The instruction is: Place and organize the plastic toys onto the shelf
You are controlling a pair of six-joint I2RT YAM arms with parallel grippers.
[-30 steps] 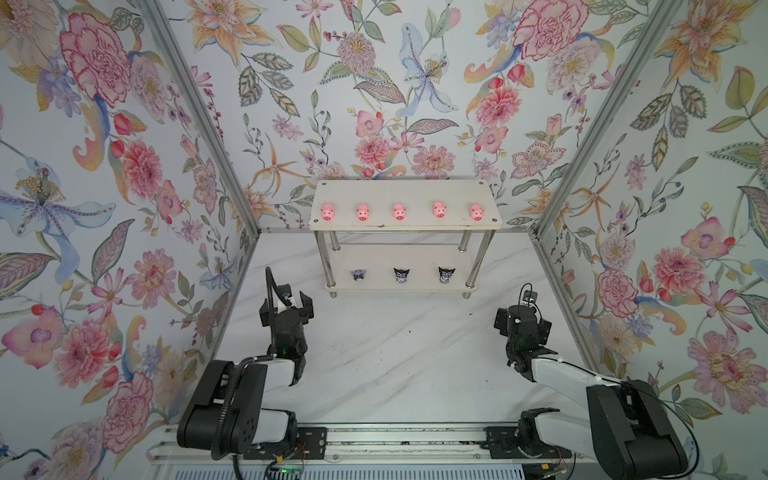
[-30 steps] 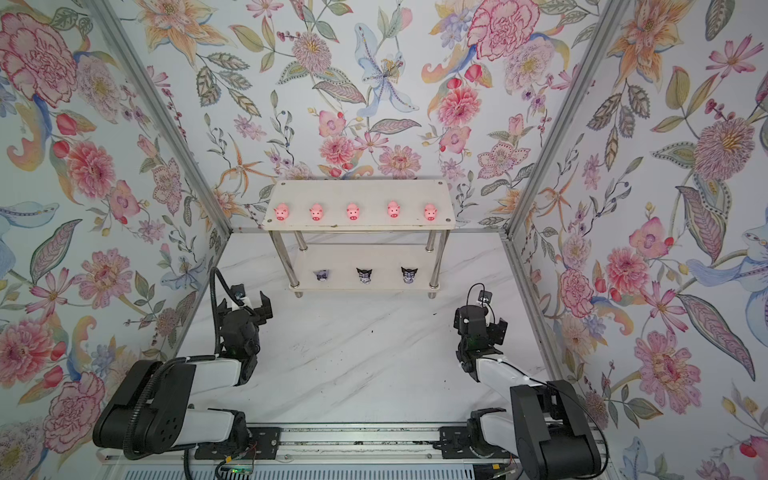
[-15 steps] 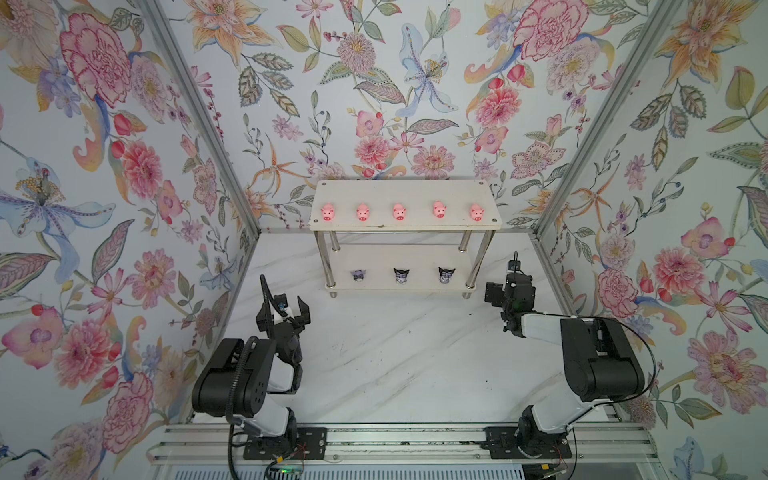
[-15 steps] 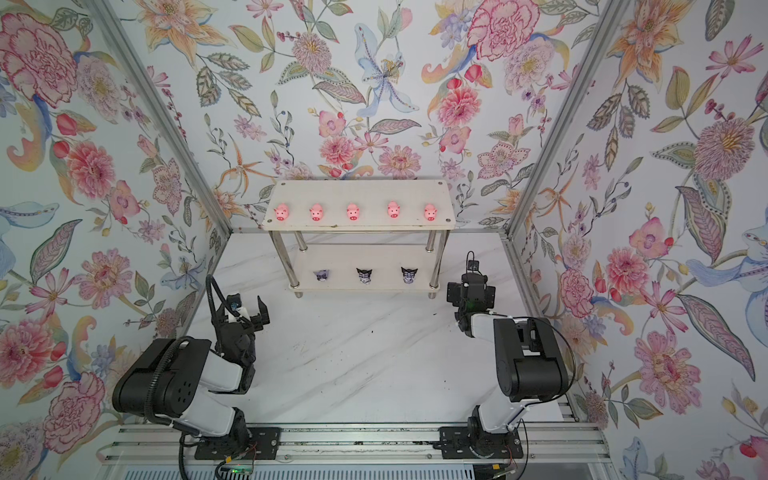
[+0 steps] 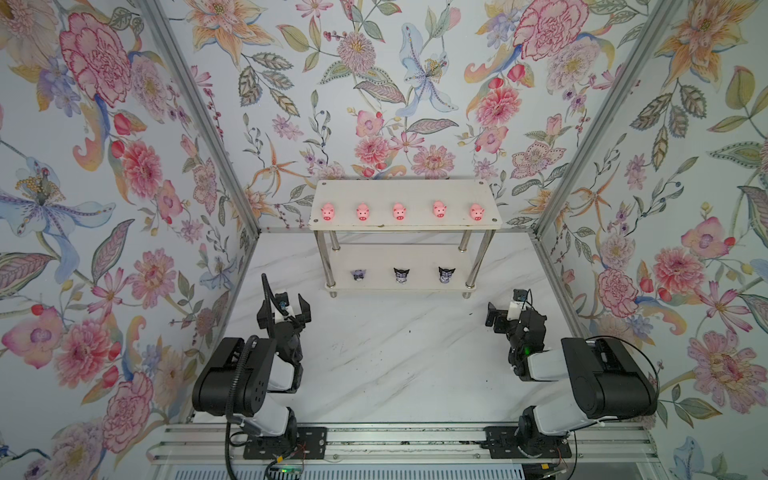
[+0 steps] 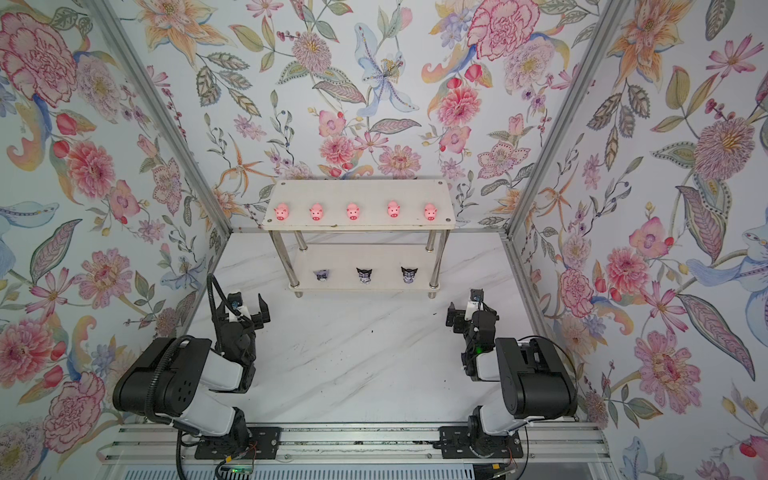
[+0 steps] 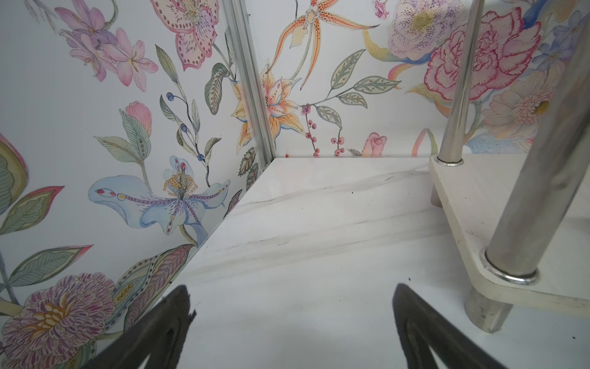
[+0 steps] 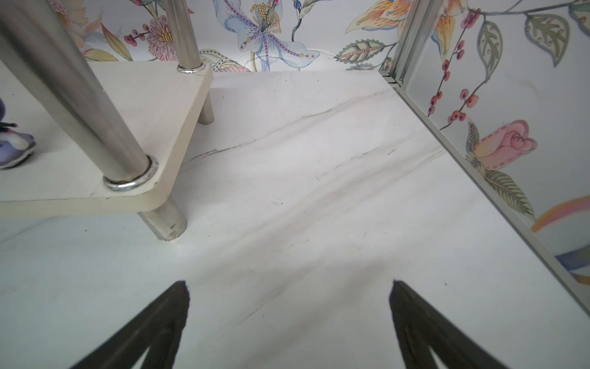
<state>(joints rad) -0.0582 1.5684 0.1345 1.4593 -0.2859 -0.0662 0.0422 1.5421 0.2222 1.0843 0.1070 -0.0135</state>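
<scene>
The shelf (image 5: 405,193) (image 6: 357,192) stands against the back wall. On its top board several pink pigs (image 5: 399,211) (image 6: 353,211) sit in a row. On the lower board stand three purple-and-white figures (image 5: 401,275) (image 6: 364,275), evenly spaced. My left gripper (image 5: 282,309) (image 6: 243,309) (image 7: 293,287) is open and empty, low over the table in front of the shelf's left end. My right gripper (image 5: 509,313) (image 6: 468,313) (image 8: 289,282) is open and empty off the shelf's right front leg. One purple figure (image 8: 12,143) shows at the edge of the right wrist view.
Flowered walls (image 5: 124,208) close in the white marble table (image 5: 395,353) on three sides. Chrome shelf legs (image 7: 485,313) (image 8: 162,223) stand close to each gripper. Both arm bases sit on a rail (image 5: 395,440) at the front edge.
Both arms have folded up at their elbows near the rail. The right gripper swung toward the shelf and came back a little. Both stay open; the toys have not moved.
</scene>
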